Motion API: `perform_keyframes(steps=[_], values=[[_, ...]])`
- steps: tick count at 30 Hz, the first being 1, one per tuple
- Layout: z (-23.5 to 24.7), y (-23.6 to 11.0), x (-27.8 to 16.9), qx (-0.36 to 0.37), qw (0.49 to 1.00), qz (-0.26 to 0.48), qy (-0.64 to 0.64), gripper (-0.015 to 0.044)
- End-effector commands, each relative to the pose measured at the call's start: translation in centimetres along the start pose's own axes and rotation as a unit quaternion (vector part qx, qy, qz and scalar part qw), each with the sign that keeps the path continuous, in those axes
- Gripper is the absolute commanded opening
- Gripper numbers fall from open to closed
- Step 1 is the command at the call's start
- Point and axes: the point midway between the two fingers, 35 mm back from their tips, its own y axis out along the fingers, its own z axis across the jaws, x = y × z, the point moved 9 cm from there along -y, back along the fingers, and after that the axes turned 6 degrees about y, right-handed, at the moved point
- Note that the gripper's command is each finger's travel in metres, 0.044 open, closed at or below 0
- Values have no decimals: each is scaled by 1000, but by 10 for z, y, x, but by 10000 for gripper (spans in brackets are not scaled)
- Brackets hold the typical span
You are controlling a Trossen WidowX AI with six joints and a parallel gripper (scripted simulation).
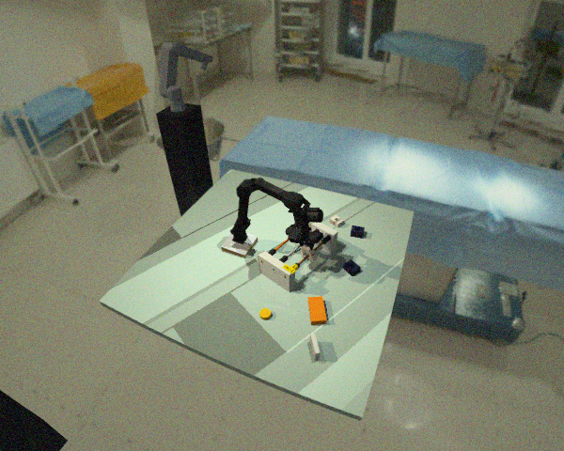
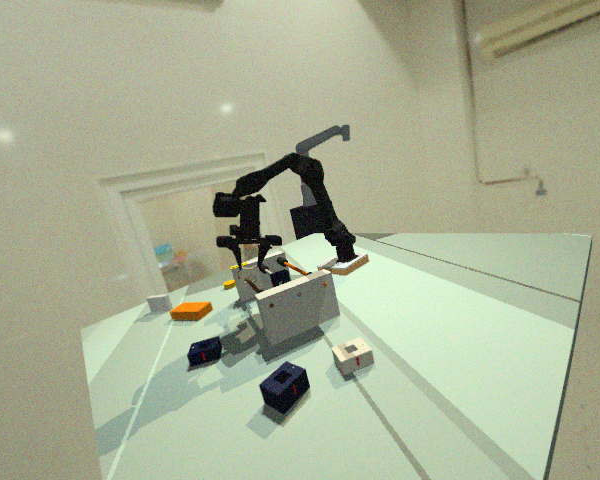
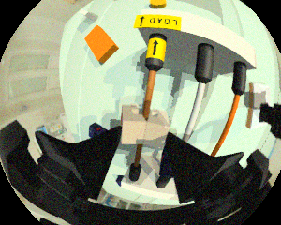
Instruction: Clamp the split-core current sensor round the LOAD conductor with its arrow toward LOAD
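The gripper (image 3: 146, 144) is clenched on the beige split-core sensor (image 3: 143, 127), which sits between its two dark fingers and straddles the orange-brown conductor (image 3: 151, 90). That conductor passes through or just under the sensor body; from the wrist view I cannot tell whether the core is fully latched around it.

Ahead of the hand, the same conductor ends in a yellow sleeve with a black arrow (image 3: 155, 48), and just beyond it a yellow label strip (image 3: 158, 22) is fixed to the white end block (image 3: 197, 33); its lettering reads "LOAD".

To the hand's right run two more conductors, a white one (image 3: 197, 103) with a black sleeve and an orange one (image 3: 229, 119), both entering the same block.

Further ahead and to the left lies an orange block (image 3: 102, 44), and a yellow disc (image 3: 157, 3) sits past the end block.

From the exterior view, the gripper (image 2: 248, 260) hangs pointing down over the white fixture (image 2: 296, 307), with two dark blue boxes (image 2: 284, 385) and a beige box (image 2: 352, 354) on the table (image 2: 471, 330) well apart from the hand.
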Motion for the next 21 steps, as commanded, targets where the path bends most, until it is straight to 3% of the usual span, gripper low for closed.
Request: perform_keyframes(steps=[1, 21], values=[[-1, 9, 0, -2, 1000, 0, -1, 0], [-1, 12, 0, 0, 1000, -1, 2, 0]])
